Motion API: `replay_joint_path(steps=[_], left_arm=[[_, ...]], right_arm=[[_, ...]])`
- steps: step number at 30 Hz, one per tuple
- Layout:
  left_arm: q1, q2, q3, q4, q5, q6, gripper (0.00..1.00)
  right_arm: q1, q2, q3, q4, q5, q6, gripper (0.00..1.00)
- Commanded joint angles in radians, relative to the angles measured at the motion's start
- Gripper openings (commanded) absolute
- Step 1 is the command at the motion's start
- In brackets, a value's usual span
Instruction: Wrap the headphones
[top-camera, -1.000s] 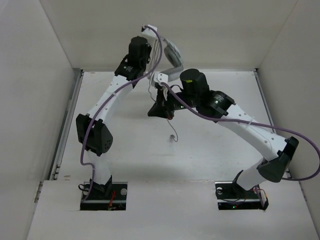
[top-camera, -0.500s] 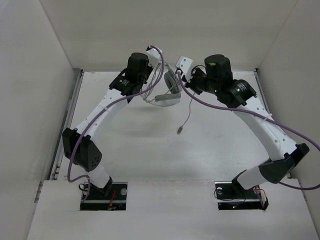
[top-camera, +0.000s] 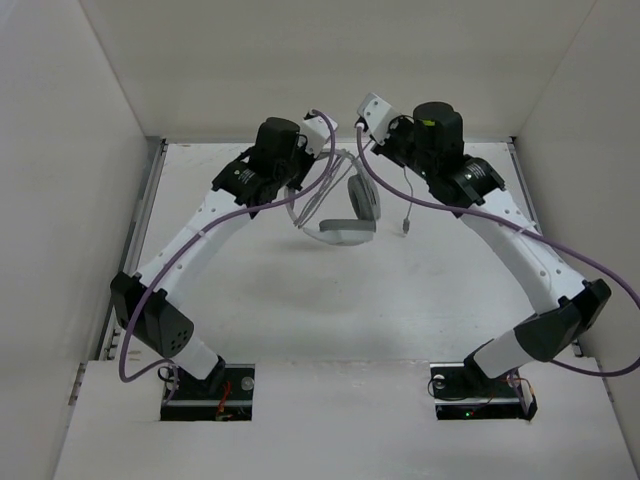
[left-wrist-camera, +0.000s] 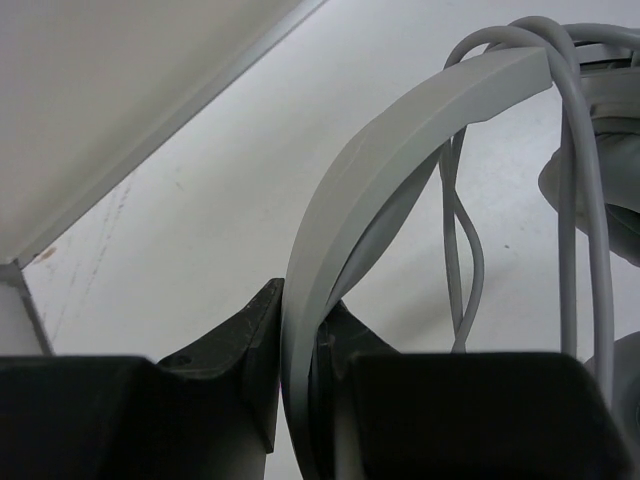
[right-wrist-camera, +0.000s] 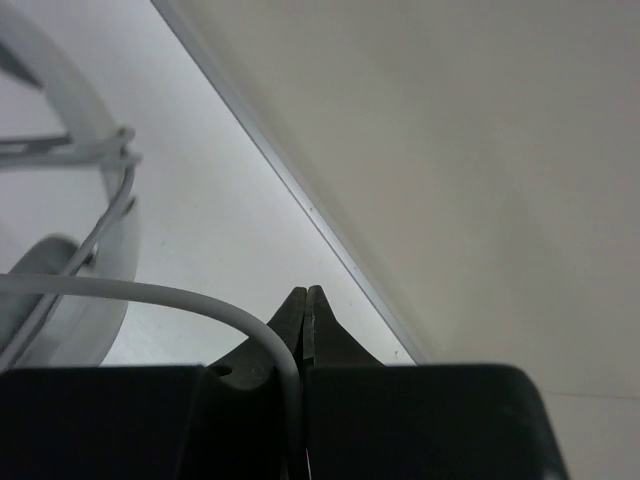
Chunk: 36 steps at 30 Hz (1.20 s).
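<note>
Grips the headphones (top-camera: 348, 228) by the curved headband (left-wrist-camera: 355, 200) with the left tool (left-wrist-camera: 300, 335), black fingers (left-wrist-camera: 245, 335) clenched tight on either face of the grey band. Pinches the thin grey cable (right-wrist-camera: 150, 292) in the right tool (right-wrist-camera: 305, 320), jaws closed to a sliver, the cable arcing away toward 9 o'clock in the right wrist view. Shows several cable loops (left-wrist-camera: 572, 180) draped over the top of the headband, at 1 o'clock in the left wrist view.

Plays out above a plain white table (top-camera: 250, 300), boxed in by pale walls (top-camera: 350, 60) at 9, 12 and 3 o'clock, with a light edge strip (right-wrist-camera: 310, 212) along the foot of the wall.

From overhead, places the headphones between the two arms toward the rear of the table, at 5 o'clock of the left tool and 7 o'clock of the right, padded earcups (top-camera: 363, 198) hanging lowest. Leaves the free cable end dangling at 5 o'clock of the right tool, small plug (top-camera: 404, 232) at its tip.
</note>
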Motion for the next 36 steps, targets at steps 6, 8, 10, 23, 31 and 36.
replay_joint_path(steps=[6,8,10,23,31,36], left_arm=[[-0.033,-0.087,0.07,-0.025,0.19,-0.077,0.0],[-0.033,-0.087,0.115,-0.036,0.206,-0.094,0.0],[-0.034,-0.087,0.153,-0.05,0.224,-0.105,0.0],[-0.083,-0.063,0.34,-0.088,0.403,-0.195,0.0],[-0.108,0.04,0.61,-0.088,0.512,-0.353,0.0],[-0.123,0.12,0.768,-0.077,0.554,-0.415,0.0]], right_arm=[[-0.051,0.056,0.036,0.147,0.045,0.035,0.02],[-0.075,0.061,0.016,0.159,0.03,0.061,0.02],[-0.103,0.065,0.001,0.164,0.01,0.094,0.02],[-0.2,0.082,0.008,0.152,-0.198,0.317,0.05],[-0.258,0.096,-0.016,0.211,-0.696,0.726,0.04],[-0.232,0.084,-0.146,0.46,-0.95,1.066,0.1]])
